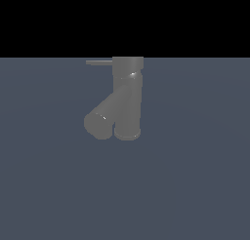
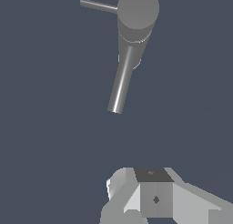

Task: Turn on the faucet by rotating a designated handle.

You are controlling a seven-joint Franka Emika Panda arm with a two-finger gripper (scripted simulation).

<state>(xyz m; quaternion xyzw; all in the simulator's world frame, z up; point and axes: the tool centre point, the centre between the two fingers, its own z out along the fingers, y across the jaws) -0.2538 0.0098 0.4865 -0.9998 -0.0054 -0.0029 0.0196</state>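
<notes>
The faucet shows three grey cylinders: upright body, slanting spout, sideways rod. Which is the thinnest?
The handle: a slim straight rod jutting sideways from the cap of the faucet, far thinner than the upright body or the diagonal spout.

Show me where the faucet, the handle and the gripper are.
faucet [image 1: 128, 95], exterior view, upright cylinder.
handle [image 1: 99, 63], exterior view, middle of the rod.
gripper [image 2: 154, 196], wrist view, its body; the fingers are not clear.

The faucet is a dull, plain grey with small white glints; its handle is the same grey. The table is flat slate blue, unpatterned. The pincer is white and light grey with a dark patch.
</notes>
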